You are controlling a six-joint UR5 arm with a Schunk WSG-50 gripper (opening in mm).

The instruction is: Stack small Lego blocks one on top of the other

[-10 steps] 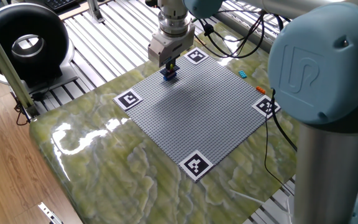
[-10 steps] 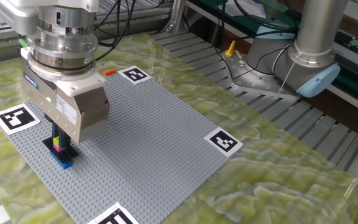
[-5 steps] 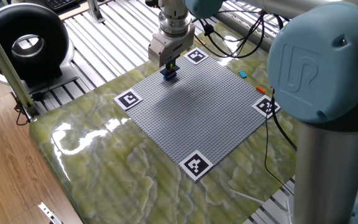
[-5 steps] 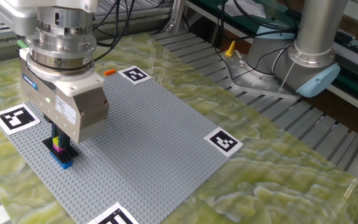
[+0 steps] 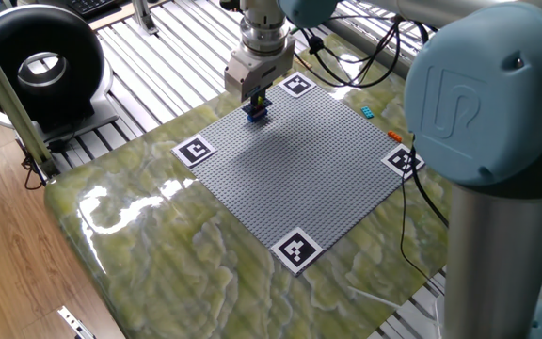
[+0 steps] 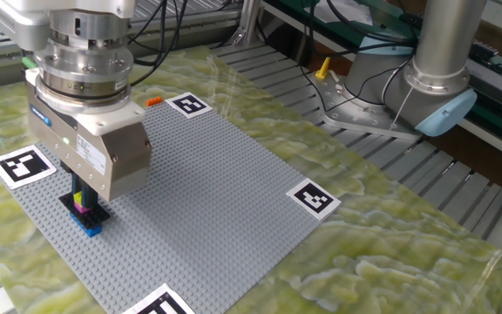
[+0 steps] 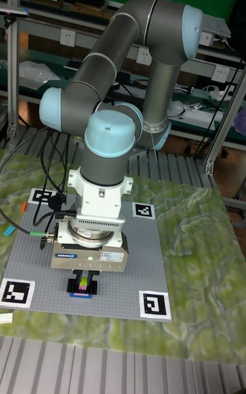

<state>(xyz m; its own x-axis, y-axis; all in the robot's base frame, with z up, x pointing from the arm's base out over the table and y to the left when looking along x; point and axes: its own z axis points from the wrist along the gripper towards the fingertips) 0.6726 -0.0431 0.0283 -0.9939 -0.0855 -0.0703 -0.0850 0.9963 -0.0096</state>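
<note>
Lego blocks (image 6: pixel 84 212) sat stacked on the grey baseplate (image 6: pixel 207 183), directly beneath your tool (image 6: pixel 83 194). You barely moved over the last second; whether its fingers clamped the magenta brick (image 7: pixel 81 284) you couldn't tell.

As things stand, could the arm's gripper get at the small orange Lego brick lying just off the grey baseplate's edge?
Probably yes. The small orange Lego brick lies alone on the marble-patterned tabletop beside the grey studded baseplate, nothing over it. The gripper is at the stacked bricks.
</note>
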